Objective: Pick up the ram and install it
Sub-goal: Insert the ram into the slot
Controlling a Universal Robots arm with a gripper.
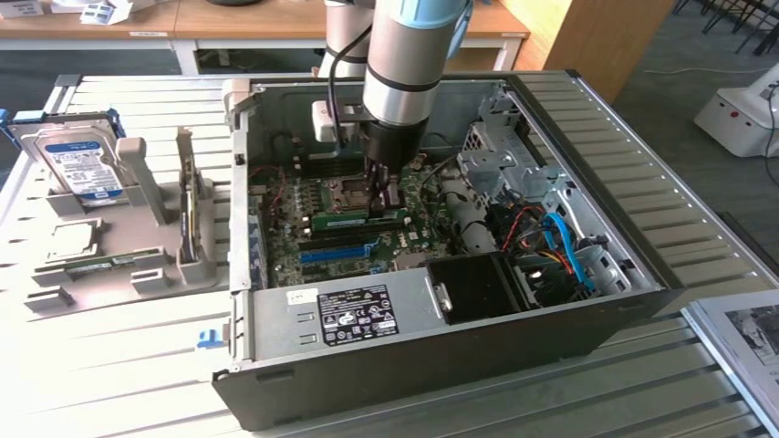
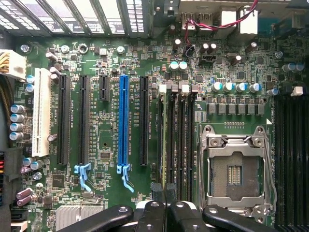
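— Green stick down on the motherboard (image 2: 104,193): is that the ram (image 1: 353,220)?

— Yes. It stands on edge in the bank of black slots (image 2: 186,140) just beside the empty processor socket (image 2: 235,171). The gripper (image 2: 164,192) is closed on its upper edge, reaching down inside the open computer case (image 1: 487,356).

— Which step is this, then?

— The installing, I'd judge; the picking up is done. Whether the stick is fully seated I cannot tell.

— What does seating ask for?

— A straight push down, with the stick kept in line with its slot and the white latches (image 2: 162,88) at the slot ends free to take it.

— Anything in the way?

— Little. The socket's metal frame is close on one side and the long blue slot (image 2: 123,128) is on the other, with a row of capacitors (image 2: 235,87) near the latches. Red and blue cables (image 1: 554,242) lie well apart, toward the exterior view's right. On the bench (image 1: 122,365), a hard drive (image 1: 76,164) and a square silver processor (image 1: 71,239) sit in a grey holder (image 1: 159,265).
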